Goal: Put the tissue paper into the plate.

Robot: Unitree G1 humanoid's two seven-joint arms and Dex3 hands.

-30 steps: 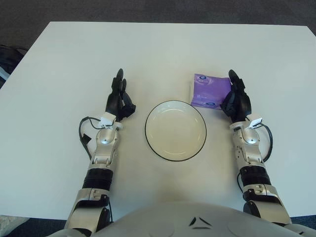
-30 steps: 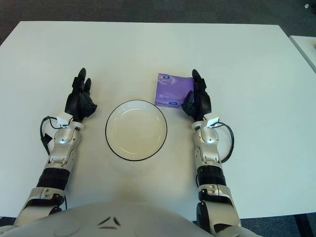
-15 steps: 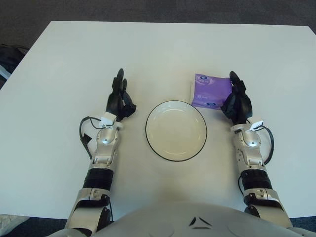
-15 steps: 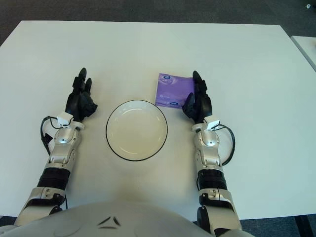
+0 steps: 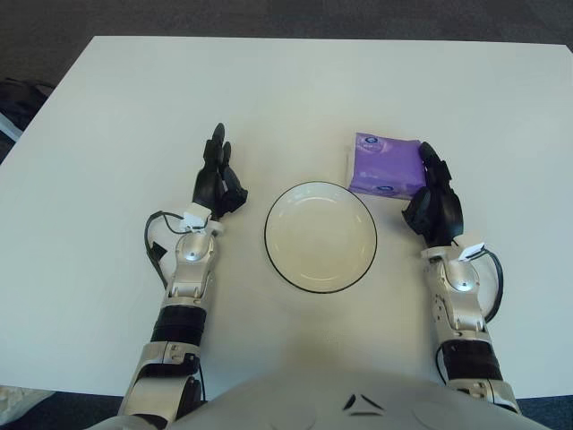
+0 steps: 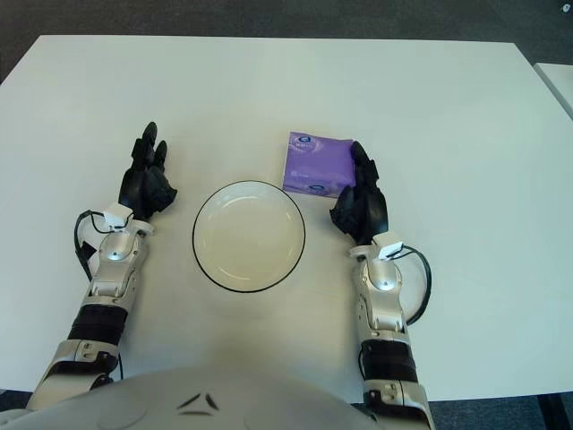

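A purple tissue pack (image 5: 385,164) lies flat on the white table, just beyond and to the right of a cream plate with a dark rim (image 5: 269,248). The plate holds nothing. My right hand (image 5: 433,199) shows at the pack's near right corner, fingers relaxed and pointing forward, overlapping that corner without gripping it. My left hand (image 5: 218,178) shows left of the plate, fingers stretched forward and holding nothing.
The white table (image 5: 134,107) spreads wide on all sides, with dark floor beyond its far and side edges. A dark object (image 5: 13,97) sits off the table's left edge.
My right hand has drawn back toward me and slightly right, uncovering more of the tissue pack. The left hand, plate and pack have kept their places.
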